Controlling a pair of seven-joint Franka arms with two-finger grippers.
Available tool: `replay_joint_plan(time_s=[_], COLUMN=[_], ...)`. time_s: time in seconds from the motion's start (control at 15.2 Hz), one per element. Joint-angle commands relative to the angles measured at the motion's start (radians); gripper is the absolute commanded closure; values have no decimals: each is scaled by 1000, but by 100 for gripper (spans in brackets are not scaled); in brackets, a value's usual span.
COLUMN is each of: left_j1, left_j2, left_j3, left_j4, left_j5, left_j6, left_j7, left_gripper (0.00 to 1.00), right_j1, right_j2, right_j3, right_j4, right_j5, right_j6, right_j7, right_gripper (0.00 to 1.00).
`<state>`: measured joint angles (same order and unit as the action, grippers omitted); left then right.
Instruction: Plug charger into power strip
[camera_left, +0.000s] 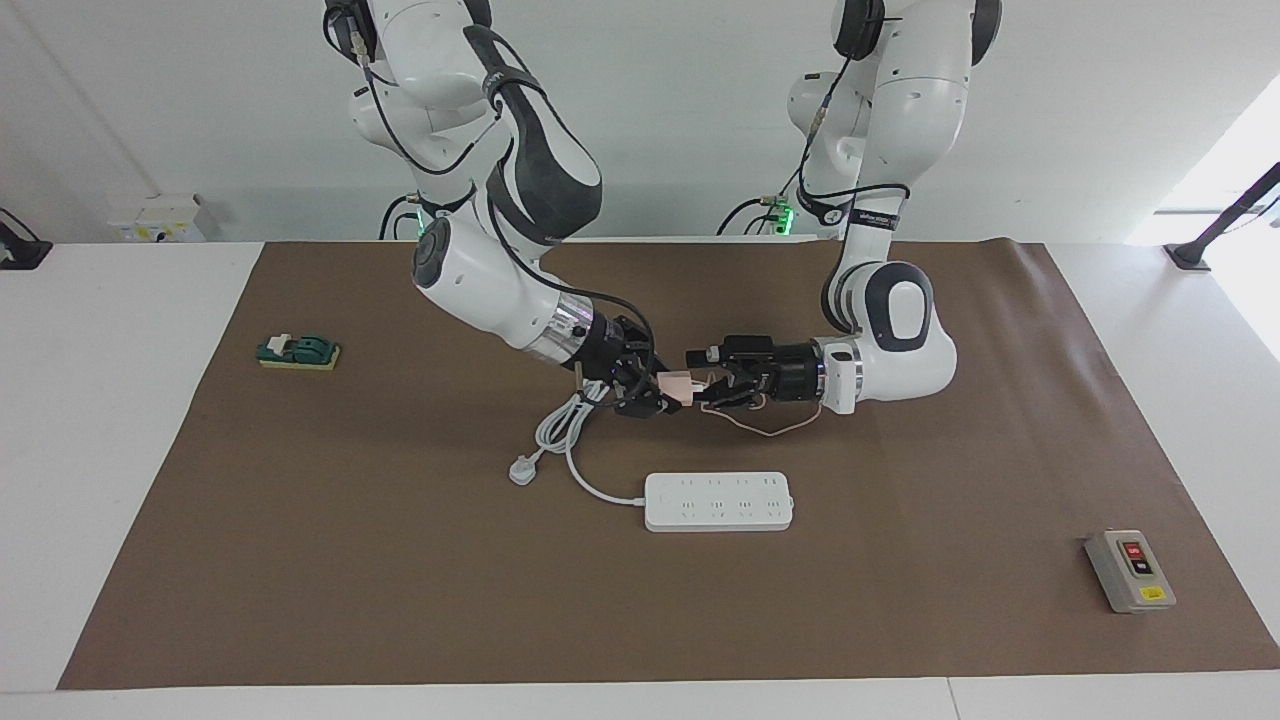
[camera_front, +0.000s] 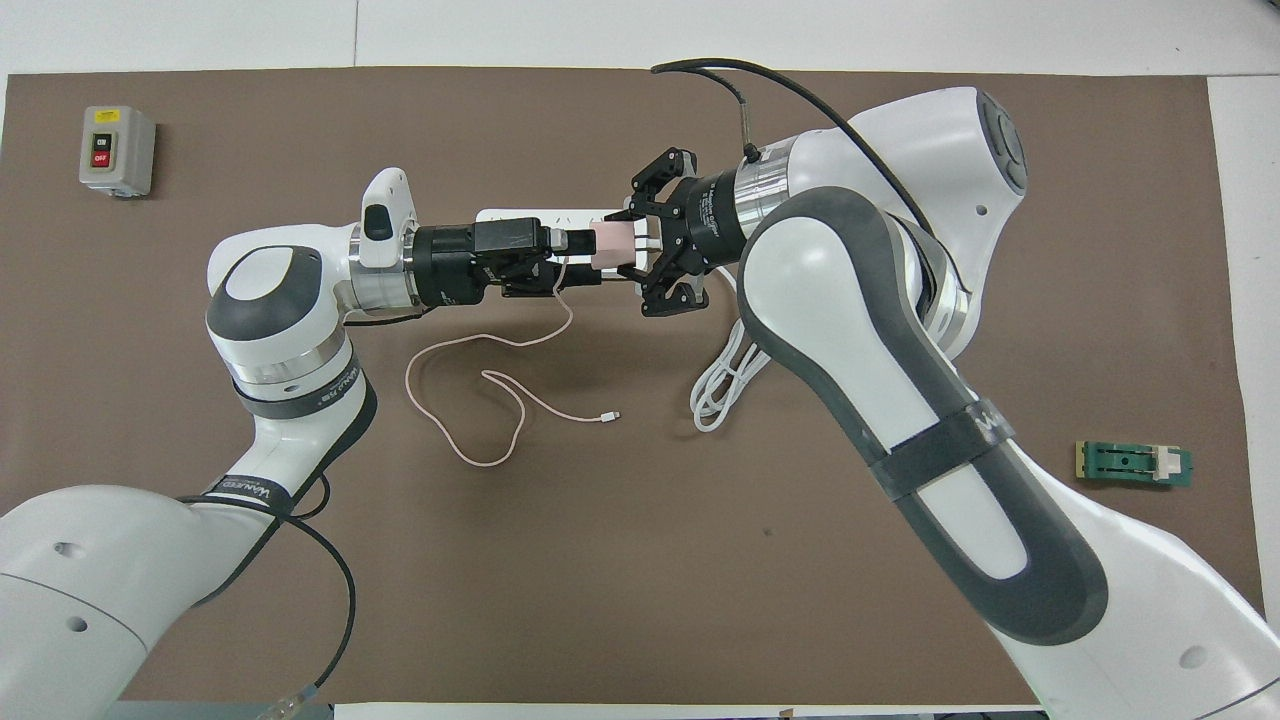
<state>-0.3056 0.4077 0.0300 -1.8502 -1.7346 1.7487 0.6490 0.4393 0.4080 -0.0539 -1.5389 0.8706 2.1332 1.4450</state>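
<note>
Jaws first: your right gripper (camera_left: 668, 392) is clamped on the charger (camera_left: 679, 385), held above the table, nearer the robots than the power strip (camera_left: 718, 501). Your left gripper (camera_left: 712, 388) stands wide open around the charger's other end. No readable writing.

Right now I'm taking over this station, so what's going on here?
Both arms meet in mid-air over the mat, at the charger. The right end effector is shut on it; the left end effector is at its other end, open. Its pink cable trails onto the mat. The power strip lies flat with nothing plugged in.
</note>
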Motion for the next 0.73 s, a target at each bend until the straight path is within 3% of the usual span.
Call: replay_joint_plan(time_s=[0.0,0.46,0.59,0.66], left_j1=[-4,-4,-4,-6], left_j2=[2,5,5,5], left_j3=[8,7,7,7], left_j4=[16,29,31,32], left_j5=[10,10,10,10], left_j6=[2,14,15,15], left_j7=[-14,-15,-15,-15], left_gripper=[0,2,11,21], right_j1=[4,4,4,2], right_j2=[15,15,15,15], right_j3=[0,0,0,0], right_j4=[26,26,26,26], right_j5=[-21,-21,-21,-21], right_j6=[13,13,13,13], right_j7=[32,32,32,32], right_gripper=[100,100,100,100])
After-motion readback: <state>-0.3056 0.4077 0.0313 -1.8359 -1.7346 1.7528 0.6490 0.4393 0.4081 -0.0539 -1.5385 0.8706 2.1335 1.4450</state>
